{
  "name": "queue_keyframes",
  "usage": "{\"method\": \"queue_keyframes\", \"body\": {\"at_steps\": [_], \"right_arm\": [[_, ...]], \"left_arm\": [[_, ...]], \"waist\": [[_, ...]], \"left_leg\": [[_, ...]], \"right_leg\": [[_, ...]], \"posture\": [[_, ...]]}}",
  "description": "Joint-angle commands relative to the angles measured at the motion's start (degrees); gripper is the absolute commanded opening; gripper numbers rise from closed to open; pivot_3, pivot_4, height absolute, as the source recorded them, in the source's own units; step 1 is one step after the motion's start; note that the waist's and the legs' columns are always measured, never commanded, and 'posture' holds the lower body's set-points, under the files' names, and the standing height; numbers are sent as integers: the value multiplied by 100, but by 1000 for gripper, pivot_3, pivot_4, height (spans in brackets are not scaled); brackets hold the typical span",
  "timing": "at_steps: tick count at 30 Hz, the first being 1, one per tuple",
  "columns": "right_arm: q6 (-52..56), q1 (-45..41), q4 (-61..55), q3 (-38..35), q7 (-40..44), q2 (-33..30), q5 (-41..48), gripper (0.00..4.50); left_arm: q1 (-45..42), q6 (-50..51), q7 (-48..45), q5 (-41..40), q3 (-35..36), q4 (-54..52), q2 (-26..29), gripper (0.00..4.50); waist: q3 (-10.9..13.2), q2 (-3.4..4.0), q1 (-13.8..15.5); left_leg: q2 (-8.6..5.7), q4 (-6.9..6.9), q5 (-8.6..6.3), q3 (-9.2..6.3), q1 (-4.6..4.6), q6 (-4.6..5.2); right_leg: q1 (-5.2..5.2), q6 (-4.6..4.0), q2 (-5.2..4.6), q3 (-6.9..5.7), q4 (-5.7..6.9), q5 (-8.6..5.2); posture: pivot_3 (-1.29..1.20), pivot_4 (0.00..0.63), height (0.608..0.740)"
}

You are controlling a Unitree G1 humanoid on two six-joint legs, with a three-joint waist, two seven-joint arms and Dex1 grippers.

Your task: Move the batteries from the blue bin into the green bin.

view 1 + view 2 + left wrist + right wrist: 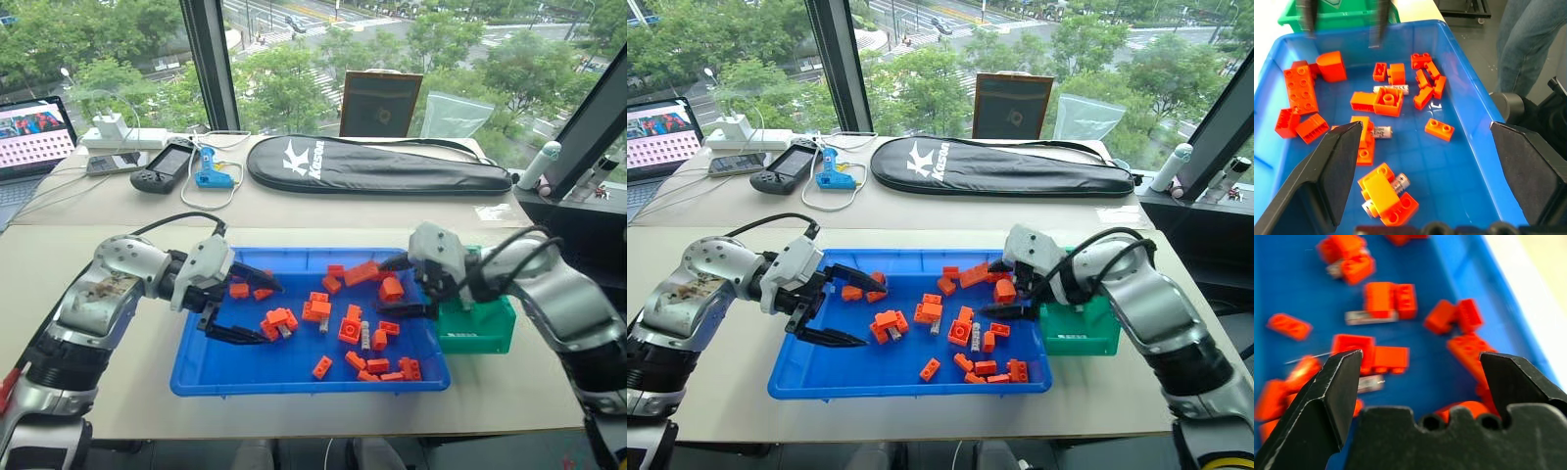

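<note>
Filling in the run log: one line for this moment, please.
left end effector: open, over blue bin | right end effector: open, empty, beside green bin | batteries: among orange bricks

The left gripper (1425,161) hangs over the blue bin (1469,98), its two black fingers (1327,171) spread wide with nothing between them. Orange bricks (1300,90) lie scattered across the bin's floor. Three batteries (1392,90) lie among them, each touching or partly under a brick. Beyond the bin's far edge stands the green bin (1332,17), with two blurred dark fingers (1377,24) before it. A person's jeans-clad legs (1528,44) stand beside the blue bin.
</note>
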Motion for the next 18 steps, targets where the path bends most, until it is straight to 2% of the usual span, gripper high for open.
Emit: {"method": "queue_keyframes", "body": {"at_steps": [1, 13, 16, 18], "right_arm": [[309, 178, -262, 280, -53, -207, -151, 4473], [496, 263, -3, 749, -357, 122, -399, 4473], [549, 318, 18, 836, -422, 152, -464, 3765], [570, 329, 15, 806, -470, 225, -437, 3031]], "left_arm": [[-164, -227, -31, 70, -25, 72, -80, 4500], [-113, -275, 46, 130, 30, 3, -34, 4500], [-73, -254, 103, 175, 62, 7, 23, 4500], [-41, -243, 106, 171, 81, 26, 62, 4500]], "waist": [[0, 0, -1], [0, 0, -55], [0, 0, -55], [0, 0, -56]], "left_leg": [[0, 1, 0, 0, 1, 0], [-1, 2, 1, -1, 0, 0], [0, 1, 1, -1, 1, 0], [0, 2, 1, -1, 3, 0]], "right_leg": [[1, 0, 0, 0, 0, 0], [-2, -1, 1, 3, 2, 1], [-2, -1, 1, 3, 2, 1], [1, -1, 2, 3, 2, 1]], "posture": [[0, 150, 734], [0, 150, 734], [0, 150, 734], [0, 150, 734]]}}
